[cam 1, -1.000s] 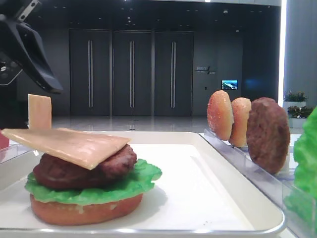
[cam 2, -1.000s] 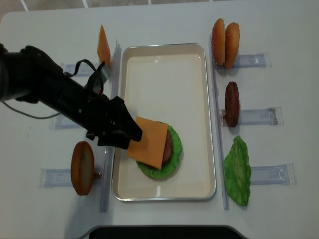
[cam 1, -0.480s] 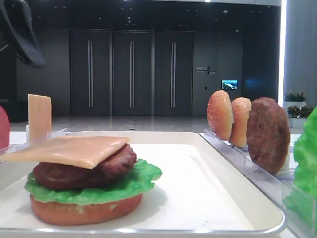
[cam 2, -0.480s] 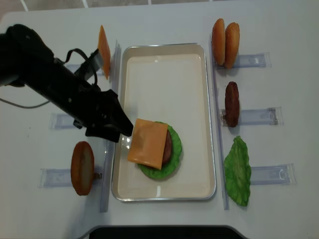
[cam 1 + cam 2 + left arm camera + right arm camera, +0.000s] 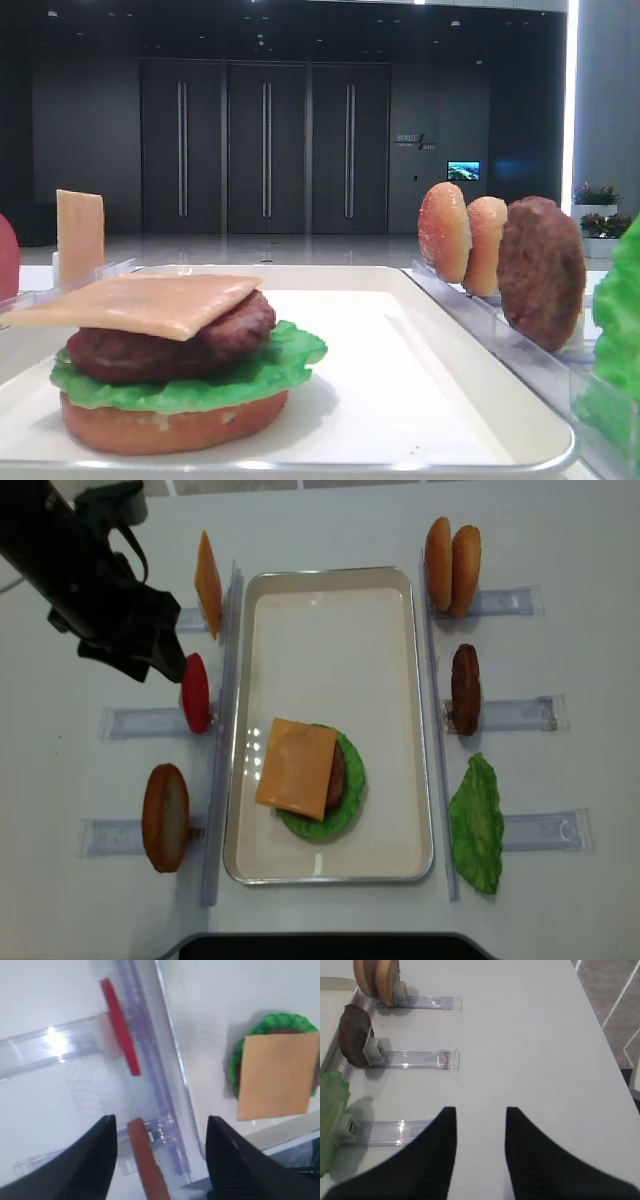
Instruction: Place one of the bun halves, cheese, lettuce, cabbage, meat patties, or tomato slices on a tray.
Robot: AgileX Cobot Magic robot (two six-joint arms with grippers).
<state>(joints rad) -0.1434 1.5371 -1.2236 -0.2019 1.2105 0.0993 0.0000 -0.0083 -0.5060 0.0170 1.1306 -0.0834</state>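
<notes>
A cheese slice [image 5: 297, 768] [image 5: 140, 300] [image 5: 277, 1075] lies free on top of a stack of meat patty [image 5: 230, 330], lettuce [image 5: 290, 360] and bun half [image 5: 170, 425] on the white tray [image 5: 330, 610]. My left gripper [image 5: 150, 665] [image 5: 160, 1122] is open and empty, up and left of the tray. It hangs over the left racks, near the upright tomato slice [image 5: 195, 693] [image 5: 120, 1045]. My right gripper [image 5: 480, 1110] is open over bare table, right of the racks.
Upright in clear racks [image 5: 520, 713] stand a second cheese slice [image 5: 208, 570], a bun half [image 5: 165, 817] on the left, and two bun halves [image 5: 452, 552], a patty [image 5: 465, 688] and lettuce [image 5: 477, 823] on the right.
My left gripper has drawn back from the cheese, up and to the far left, uncovering the tomato slice. The cheese has settled flatter on the patty.
</notes>
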